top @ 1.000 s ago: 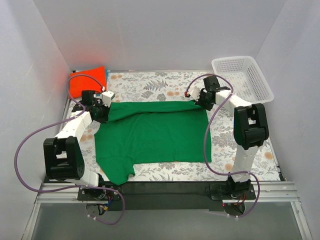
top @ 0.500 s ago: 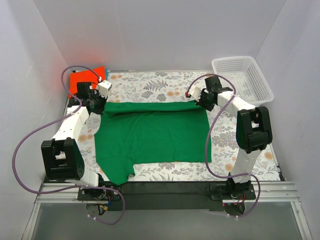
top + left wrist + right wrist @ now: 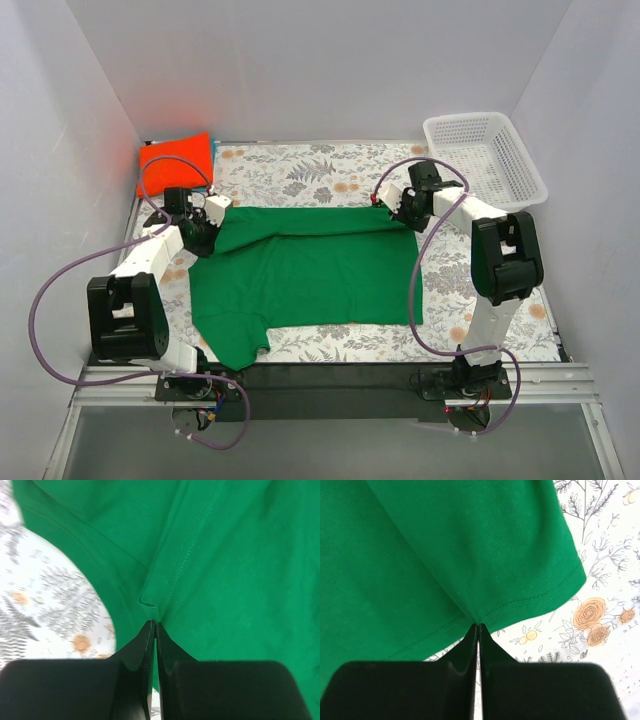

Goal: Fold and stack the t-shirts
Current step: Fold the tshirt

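The table [image 3: 300, 165] carries the green shirt [image 3: 310, 270], spread flat across its middle with one sleeve at the near left. The basket [image 3: 470, 118] sits at the far right corner and the orange shirt [image 3: 178, 160] at the far left. My left gripper [image 3: 154, 626] pinches the green shirt's far-left seam, and my right gripper [image 3: 479, 626] pinches its far-right hem.
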Controlling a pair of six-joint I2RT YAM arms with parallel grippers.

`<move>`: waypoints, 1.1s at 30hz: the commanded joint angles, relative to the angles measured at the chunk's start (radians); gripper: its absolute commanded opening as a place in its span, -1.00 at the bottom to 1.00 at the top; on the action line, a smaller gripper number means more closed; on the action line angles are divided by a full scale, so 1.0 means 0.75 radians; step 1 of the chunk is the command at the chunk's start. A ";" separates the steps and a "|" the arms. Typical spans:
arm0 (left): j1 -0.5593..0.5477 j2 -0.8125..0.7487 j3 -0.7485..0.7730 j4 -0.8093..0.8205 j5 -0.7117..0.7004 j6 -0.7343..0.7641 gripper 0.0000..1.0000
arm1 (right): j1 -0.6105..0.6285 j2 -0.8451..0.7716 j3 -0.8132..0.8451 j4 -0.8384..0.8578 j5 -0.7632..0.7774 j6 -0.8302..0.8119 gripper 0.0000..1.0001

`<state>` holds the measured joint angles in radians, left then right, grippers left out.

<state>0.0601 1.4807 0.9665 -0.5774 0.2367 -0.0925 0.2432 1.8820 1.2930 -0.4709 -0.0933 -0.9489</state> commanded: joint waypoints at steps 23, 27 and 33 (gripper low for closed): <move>0.073 0.032 0.028 -0.066 0.154 0.074 -0.38 | -0.001 -0.002 0.055 -0.167 -0.090 0.024 -0.29; 0.090 0.026 0.179 -0.169 0.326 0.062 -0.18 | -0.044 -0.006 0.211 -0.235 -0.207 0.128 -0.17; 0.088 0.220 0.378 -0.155 0.514 -0.087 -0.15 | -0.042 0.100 0.417 -0.329 -0.309 0.291 -0.24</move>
<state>0.1291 1.5639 1.1603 -0.6800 0.4854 -0.0921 0.2100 1.9076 1.5337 -0.6456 -0.2401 -0.8291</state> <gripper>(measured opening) 0.422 0.407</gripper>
